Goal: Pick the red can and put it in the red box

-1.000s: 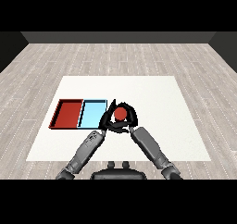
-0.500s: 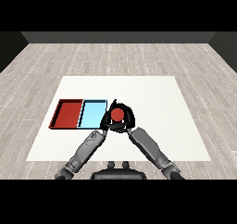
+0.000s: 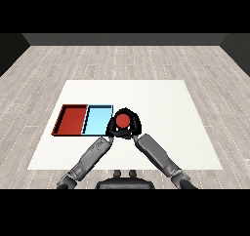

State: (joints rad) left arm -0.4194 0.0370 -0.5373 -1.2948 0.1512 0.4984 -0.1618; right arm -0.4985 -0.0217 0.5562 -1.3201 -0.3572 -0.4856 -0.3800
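Carrying: red can (image 3: 123, 119) with right hand (image 3: 133, 127) curled round it, beside light blue tray (image 3: 97, 120); next, leftward to red tray (image 3: 72, 119).

One head view looks down and forward across the white worktop (image 3: 146, 93), set back, both forearms entering from below.

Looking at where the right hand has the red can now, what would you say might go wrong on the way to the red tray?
1. The light blue tray lies between the red can and the red tray, so the can might catch its rim or end up in it.
2. The left hand sits close beside the right hand, just where the can must cross, so they might collide.
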